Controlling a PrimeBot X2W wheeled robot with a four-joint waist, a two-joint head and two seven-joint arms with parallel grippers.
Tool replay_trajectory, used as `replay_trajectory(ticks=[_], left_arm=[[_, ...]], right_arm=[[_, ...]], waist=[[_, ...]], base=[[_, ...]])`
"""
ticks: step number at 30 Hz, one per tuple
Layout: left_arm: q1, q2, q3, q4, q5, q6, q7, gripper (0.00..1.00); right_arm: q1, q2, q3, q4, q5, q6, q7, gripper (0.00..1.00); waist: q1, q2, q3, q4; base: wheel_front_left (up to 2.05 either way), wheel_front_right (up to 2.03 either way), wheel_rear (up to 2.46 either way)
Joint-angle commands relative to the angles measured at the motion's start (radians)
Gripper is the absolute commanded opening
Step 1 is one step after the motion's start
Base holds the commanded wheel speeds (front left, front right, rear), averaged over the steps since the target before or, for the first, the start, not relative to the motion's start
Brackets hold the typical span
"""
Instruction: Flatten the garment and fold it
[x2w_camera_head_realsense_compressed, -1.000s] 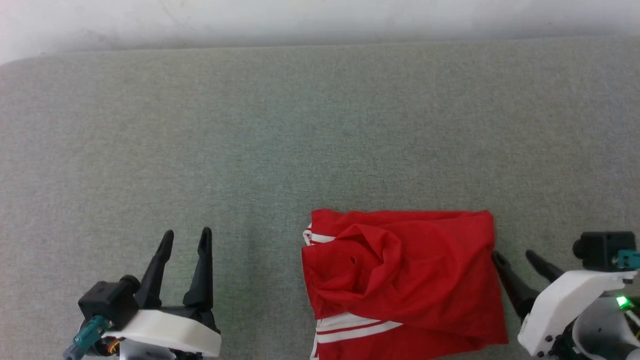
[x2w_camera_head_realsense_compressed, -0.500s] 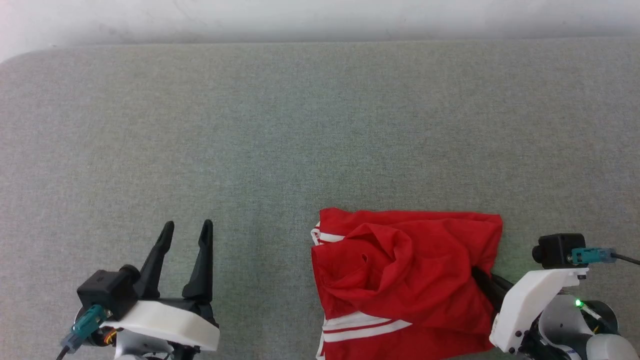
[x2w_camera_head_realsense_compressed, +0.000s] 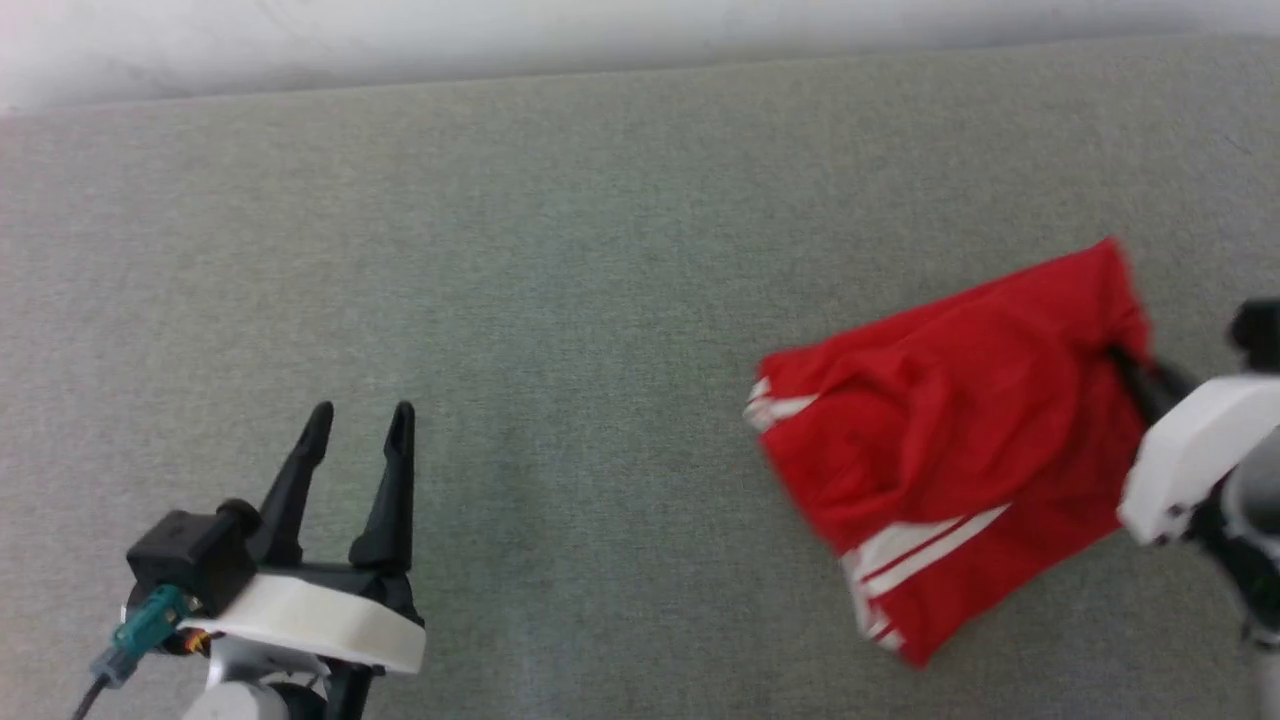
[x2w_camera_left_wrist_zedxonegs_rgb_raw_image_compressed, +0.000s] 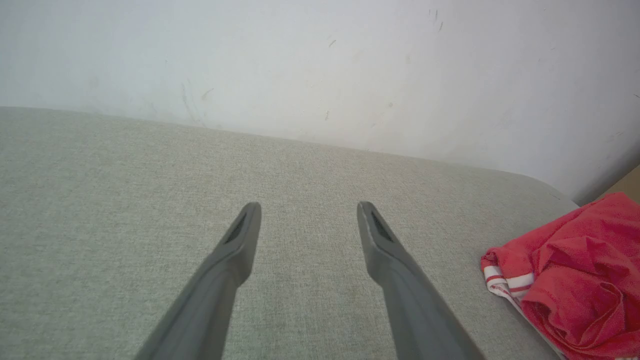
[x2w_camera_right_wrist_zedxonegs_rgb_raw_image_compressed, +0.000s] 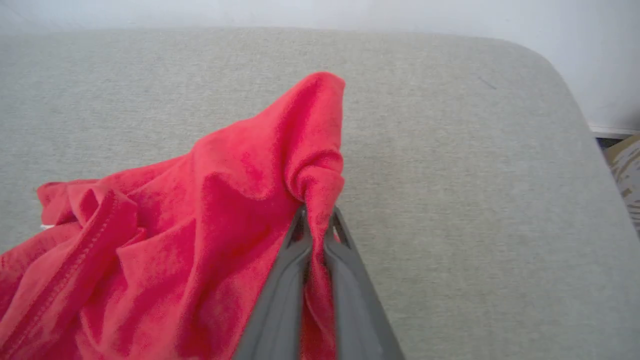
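Observation:
The garment (x2w_camera_head_realsense_compressed: 950, 440) is a crumpled red shirt with white stripes, lying at the right of the grey surface. My right gripper (x2w_camera_head_realsense_compressed: 1120, 357) is shut on its right edge, and the cloth bunches up between the fingers (x2w_camera_right_wrist_zedxonegs_rgb_raw_image_compressed: 316, 220) and lifts there. In the left wrist view the garment (x2w_camera_left_wrist_zedxonegs_rgb_raw_image_compressed: 575, 280) sits at the far right. My left gripper (x2w_camera_head_realsense_compressed: 360, 420) is open at the lower left, well apart from the shirt, with nothing between its fingers (x2w_camera_left_wrist_zedxonegs_rgb_raw_image_compressed: 245, 235).
The grey padded surface (x2w_camera_head_realsense_compressed: 550, 250) stretches wide to the left and back. A white wall (x2w_camera_head_realsense_compressed: 500, 30) runs along its far edge. The surface's rounded right edge (x2w_camera_right_wrist_zedxonegs_rgb_raw_image_compressed: 585, 120) is near the right gripper.
My right gripper closed on the garment's right edge and pulled it up and to the right, dragging the shirt along. The view has also shifted. The left gripper stays open.

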Motion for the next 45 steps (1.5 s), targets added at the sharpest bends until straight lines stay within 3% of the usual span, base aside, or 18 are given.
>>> replay_trajectory(ticks=[1, 11, 19, 29, 36, 37, 38, 39, 45], left_arm=[[-0.029, 0.012, 0.005, -0.010, 0.012, 0.000, 0.002, 1.00], [-0.113, 0.059, 0.020, -0.064, 0.037, -0.006, 0.026, 1.00], [-0.182, 0.090, 0.034, -0.125, 0.072, -0.004, 0.021, 1.00], [-0.259, 0.114, 0.030, -0.193, 0.116, 0.000, 0.026, 1.00], [-0.293, 0.111, 0.025, -0.223, 0.138, 0.007, 0.010, 1.00], [-0.295, 0.109, 0.027, -0.224, 0.141, 0.010, 0.000, 1.00], [-0.296, 0.104, 0.029, -0.225, 0.141, 0.013, -0.010, 1.00], [-0.297, 0.103, 0.030, -0.224, 0.143, 0.013, -0.019, 1.00], [-0.291, 0.084, 0.031, -0.208, 0.132, 0.012, -0.054, 1.00]], right_arm=[[-0.037, -0.029, -0.017, 0.000, -0.018, -0.002, 0.005, 0.00], [-0.164, -0.199, -0.087, 0.034, -0.105, -0.002, 0.032, 0.00], [-0.219, -0.338, -0.165, 0.117, -0.192, -0.002, -0.030, 0.00], [-0.280, -0.391, -0.213, 0.224, -0.282, -0.002, -0.156, 0.00], [-0.329, -0.381, -0.223, 0.315, -0.294, -0.002, -0.211, 0.00], [-0.337, -0.377, -0.224, 0.329, -0.293, -0.002, -0.216, 0.21], [-0.343, -0.374, -0.223, 0.340, -0.293, -0.002, -0.224, 0.21], [-0.348, -0.374, -0.220, 0.351, -0.295, -0.002, -0.231, 1.00], [-0.367, -0.368, -0.230, 0.410, -0.312, -0.002, -0.285, 1.00]], waist=[[0.0000, 0.0000, 0.053, -0.043], [0.0000, 0.0000, 0.192, -0.098], [0.0000, 0.0000, 0.301, -0.124], [0.0000, 0.0000, 0.418, -0.140], [0.0000, 0.0000, 0.452, -0.144], [0.0000, 0.0000, 0.453, -0.145], [0.0000, 0.0000, 0.454, -0.146], [0.0000, 0.0000, 0.453, -0.146], [0.0000, 0.0000, 0.419, -0.144]], base=[[0.00, 0.00, 0.00], [0.00, 0.00, 0.00], [0.00, 0.00, 0.00], [0.00, 0.00, 0.00], [0.00, 0.00, 0.00], [0.00, 0.00, 0.00], [0.00, 0.00, 0.00], [0.00, 0.00, 0.00], [0.00, 0.00, 0.00]])
